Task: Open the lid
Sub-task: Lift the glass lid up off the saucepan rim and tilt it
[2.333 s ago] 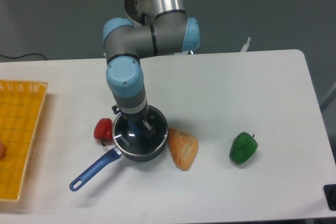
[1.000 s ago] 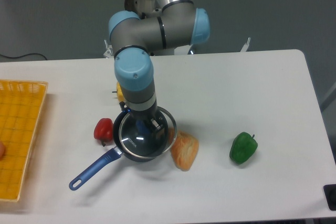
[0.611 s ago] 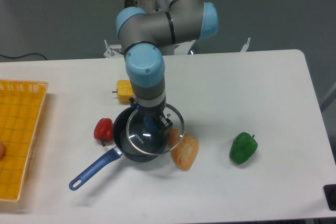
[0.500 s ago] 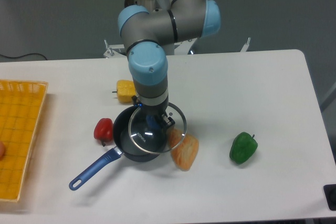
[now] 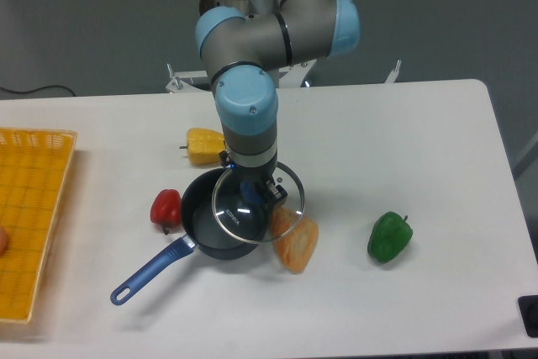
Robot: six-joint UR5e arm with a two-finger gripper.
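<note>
Gripper (image 5: 252, 192) points straight down from the arm's vertical wrist, its fingers closed on the blue knob of the lid (image 5: 257, 203). That clear glass lid hangs off-centre over the right part of the dark saucepan (image 5: 206, 224), overlapping the bread roll (image 5: 294, 240) beside it. Behind the wrist lies a yellow pepper (image 5: 204, 145); a red pepper (image 5: 166, 207) sits left of the pan, a green pepper (image 5: 389, 236) well apart to the right.

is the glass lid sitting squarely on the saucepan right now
No, the lid is lifted and shifted to the right, so it overlaps only part of the saucepan and hangs partly over the bread.
</note>
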